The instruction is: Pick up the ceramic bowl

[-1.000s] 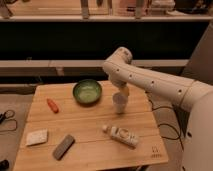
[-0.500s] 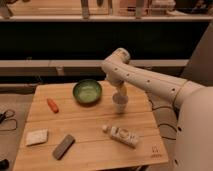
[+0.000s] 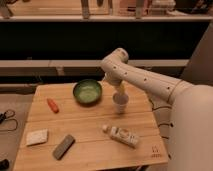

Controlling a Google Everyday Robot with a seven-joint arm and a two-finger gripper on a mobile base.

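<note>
Behind everything we see a dark wall with long pale shelves (image 3: 50, 64) running from 9 to 3 o'clock. In front of it stands a wooden table (image 3: 90, 125) of light planks. The white arm (image 3: 150, 82) comes in from 3 o'clock over the far right part of the table and bends down at its elbow. The ceramic bowl (image 3: 87, 91) sits upright on the far half of the table, at about 12 o'clock from the table's middle, with its opening facing up. It is round, so we find no long axis in it. Its far rim is close to the far table edge, and bare wood lies open at its 6 o'clock and its 9 o'clock. A white bottle (image 3: 123, 135) lies on its side near the front right. A dark grey bar (image 3: 64, 146) and a pale block (image 3: 37, 137) rest near the front left corner. A white cup (image 3: 120, 102) stands at 4 o'clock of the bowl, near it but apart. A small orange thing (image 3: 52, 105) lies at 8 o'clock of the bowl. The gripper (image 3: 120, 91) hangs right above the white cup, pointing down. Whether it is released or clenched we cannot tell.
</note>
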